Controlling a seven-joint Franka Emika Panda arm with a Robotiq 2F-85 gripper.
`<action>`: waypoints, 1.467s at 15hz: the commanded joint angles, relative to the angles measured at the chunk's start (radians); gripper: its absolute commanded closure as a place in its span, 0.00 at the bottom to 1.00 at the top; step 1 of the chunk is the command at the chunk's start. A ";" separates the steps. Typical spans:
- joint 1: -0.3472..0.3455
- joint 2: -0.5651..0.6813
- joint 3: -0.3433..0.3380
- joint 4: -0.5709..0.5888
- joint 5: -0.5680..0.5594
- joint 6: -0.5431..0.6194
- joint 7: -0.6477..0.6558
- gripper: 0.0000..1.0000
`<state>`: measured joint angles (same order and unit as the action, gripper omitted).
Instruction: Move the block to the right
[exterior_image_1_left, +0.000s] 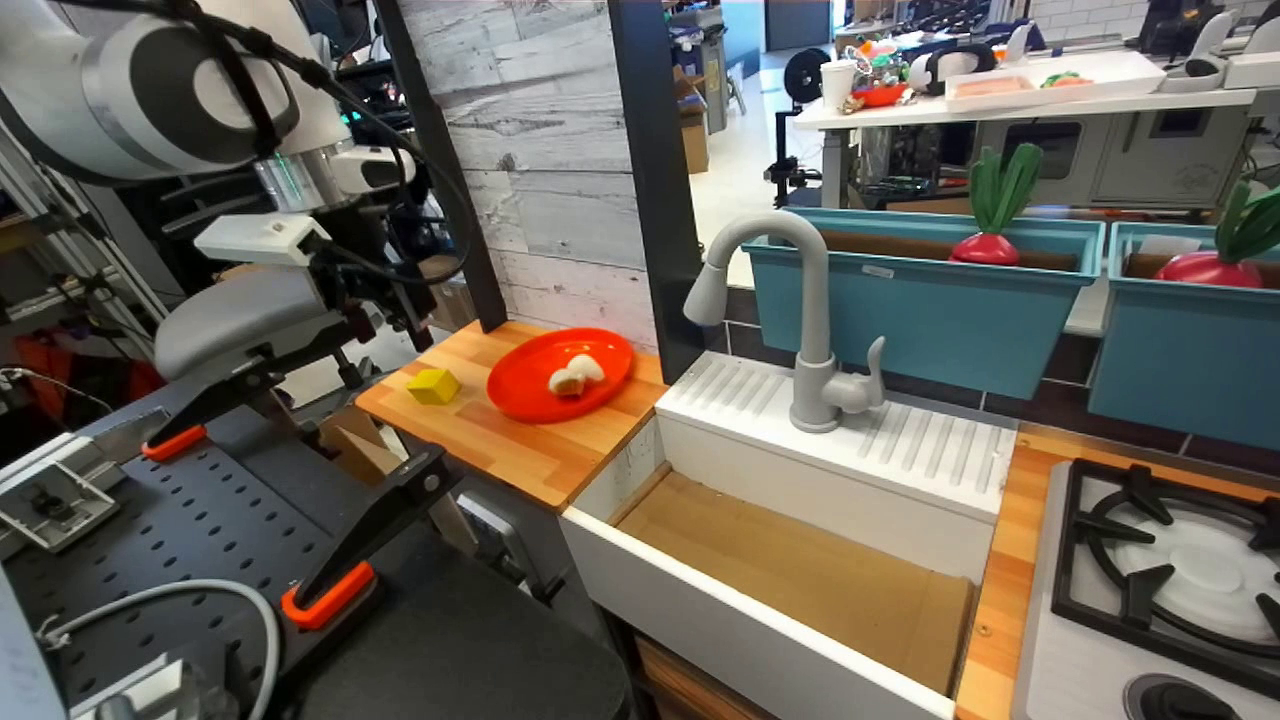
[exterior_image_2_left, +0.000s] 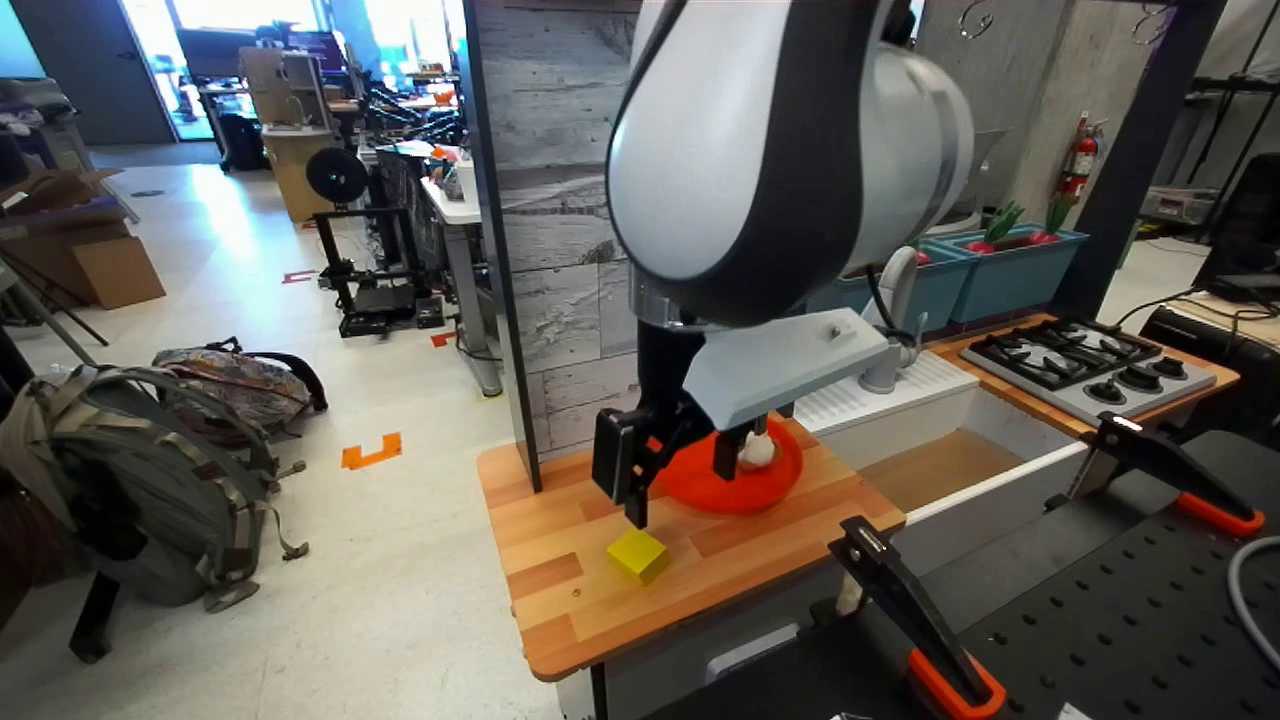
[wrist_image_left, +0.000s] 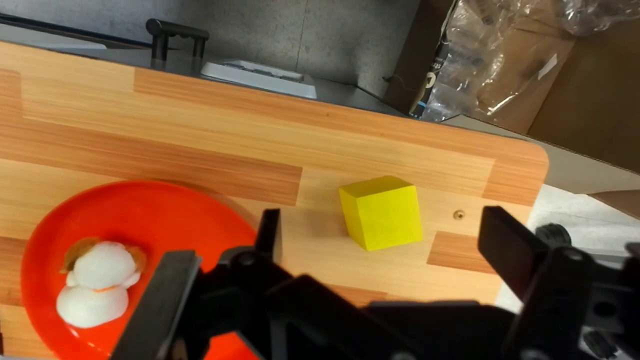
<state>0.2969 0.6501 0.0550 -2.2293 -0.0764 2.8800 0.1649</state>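
Bright yellow block (wrist_image_left: 384, 215) here, sharp-cornered, sides shaded darker, sits on wooden surface (wrist_image_left: 200, 122); tool (exterior_image_2_left: 681, 498) gapes wide above.

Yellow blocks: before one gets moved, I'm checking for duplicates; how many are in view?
1: the yellow block lies on the wooden counter beside the red plate, not touching it. It shows in all three views; no other seems hidden.

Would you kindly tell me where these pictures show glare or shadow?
In the wrist view, the small bright yellow block casts a faint shadow toward the picture's left, and small glints mark the round red plate; in an exterior view, bright glare streaks the pale floor.
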 joint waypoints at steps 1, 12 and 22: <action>0.077 0.119 -0.060 0.121 -0.001 -0.014 0.060 0.00; 0.147 0.289 -0.096 0.307 0.000 -0.092 0.116 0.35; 0.165 0.186 -0.099 0.214 -0.035 -0.082 0.096 0.83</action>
<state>0.4376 0.9230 -0.0278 -1.9360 -0.0892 2.7944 0.2650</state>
